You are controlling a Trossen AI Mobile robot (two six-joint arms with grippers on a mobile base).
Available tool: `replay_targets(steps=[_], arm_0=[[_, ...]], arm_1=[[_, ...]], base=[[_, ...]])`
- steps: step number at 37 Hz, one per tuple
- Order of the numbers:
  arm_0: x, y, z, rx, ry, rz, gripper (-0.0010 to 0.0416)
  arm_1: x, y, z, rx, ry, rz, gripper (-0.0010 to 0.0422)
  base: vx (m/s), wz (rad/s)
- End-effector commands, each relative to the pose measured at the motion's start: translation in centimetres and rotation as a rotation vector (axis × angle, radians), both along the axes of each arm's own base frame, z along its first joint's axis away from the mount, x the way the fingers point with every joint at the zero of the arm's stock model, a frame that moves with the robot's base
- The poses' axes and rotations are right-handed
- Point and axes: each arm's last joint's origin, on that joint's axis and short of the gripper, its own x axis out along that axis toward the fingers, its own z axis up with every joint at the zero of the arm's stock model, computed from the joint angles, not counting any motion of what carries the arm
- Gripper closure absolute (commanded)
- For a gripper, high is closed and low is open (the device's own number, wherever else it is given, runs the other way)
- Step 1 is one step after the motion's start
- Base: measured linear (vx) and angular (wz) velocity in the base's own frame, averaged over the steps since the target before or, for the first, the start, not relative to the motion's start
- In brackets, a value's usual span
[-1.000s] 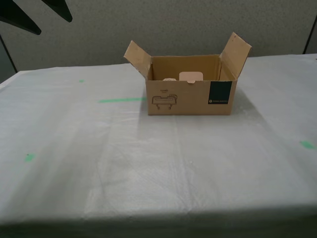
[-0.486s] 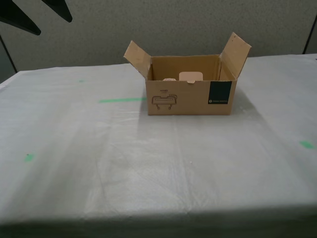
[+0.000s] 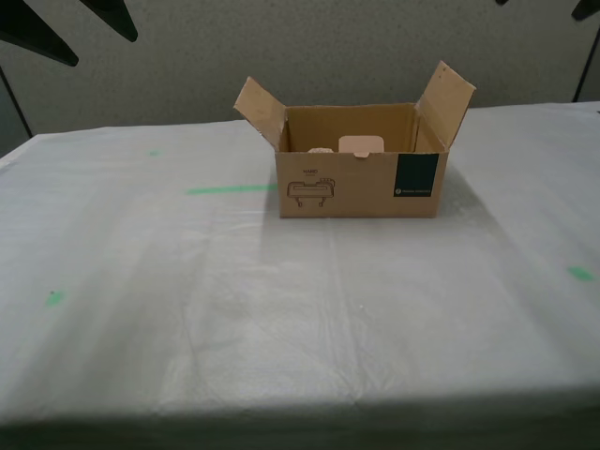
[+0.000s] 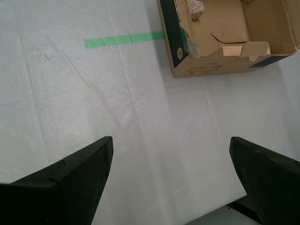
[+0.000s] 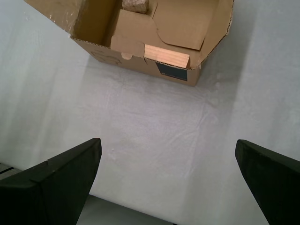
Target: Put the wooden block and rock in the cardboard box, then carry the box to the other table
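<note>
The cardboard box [image 3: 356, 192] stands open on the other table [image 3: 281, 309], the white-cloth one, its two side flaps up. Inside it lie the wooden block [image 3: 361, 143] and the rock [image 3: 322, 149], only the rock's top showing over the front wall. My first gripper [image 5: 168, 141] hangs open high above the cloth, short of the box [image 5: 108, 54]; the block [image 5: 166, 55] and the rock [image 5: 135, 4] show inside. My second gripper [image 4: 171, 140] is open too, apart from the box [image 4: 220, 68], with the block [image 4: 233, 49] and the rock [image 4: 196, 7] visible.
Green tape marks [image 3: 230, 189] dot the cloth; one strip [image 4: 124, 40] runs up to the box's side. Dark fingers [image 3: 56, 28] of an arm show at the exterior view's top left. A grey partition wall [image 3: 328, 47] rises behind the table.
Small dark tips of an arm have come into the exterior view's top right corner. The box and its contents have stayed put.
</note>
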Motion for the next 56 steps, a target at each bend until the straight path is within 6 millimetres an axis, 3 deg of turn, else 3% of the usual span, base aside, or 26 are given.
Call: replay_targets(steps=[1, 15, 56], arm_0=[[0.2, 0.2, -1.3, 0.009, 0.009, -0.013, 0.0007], [0.4, 0.5, -3.8, 0.067, 0.049, -0.004, 0.0007], [0.4, 0.5, -3.8, 0.067, 0.05, -0.004, 0.0007]], arm_1=[[0.0, 0.0, 0.0, -0.003, 0.0, 0.0, 0.0073], [0.1, 0.0, 0.1, -0.007, -0.013, -0.001, 0.0073], [0.1, 0.0, 0.1, -0.007, -0.014, -0.001, 0.0073]], base=[[0.0, 0.0], [0.0, 0.0], [0.0, 0.0]])
